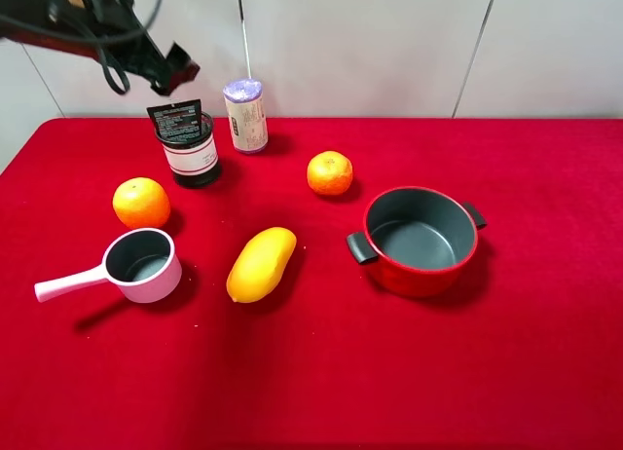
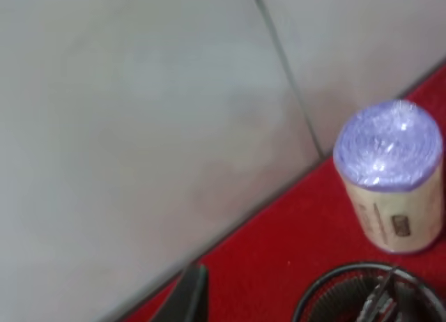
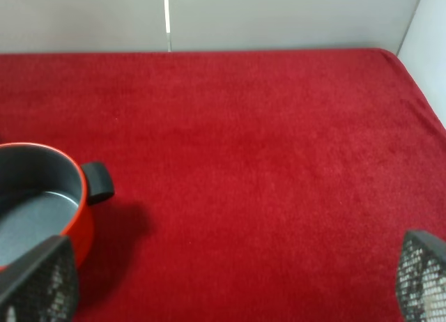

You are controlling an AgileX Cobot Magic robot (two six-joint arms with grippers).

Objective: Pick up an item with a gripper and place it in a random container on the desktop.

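Note:
The dark squeeze tube (image 1: 176, 120) stands inside the black wire-mesh cup (image 1: 194, 159) at the back left, its flat crimped end sticking up above the rim. My left gripper (image 1: 172, 72) hangs just above the tube, apart from it, jaws open and empty. In the left wrist view one of its fingers (image 2: 189, 295) shows, along with the cup's rim (image 2: 322, 290) at the frame's edge. My right gripper (image 3: 230, 284) is open and empty, low over bare cloth beside the red pot (image 3: 82, 217); it is out of the high view.
A roll of purple plastic bags in a whitish paper label stands right of the cup. Two oranges (image 1: 141, 202) (image 1: 330, 172), a mango (image 1: 261, 263), a pink saucepan (image 1: 143, 265) and the red two-handled pot (image 1: 421, 241) sit on the red cloth (image 1: 545, 353). A wall runs behind.

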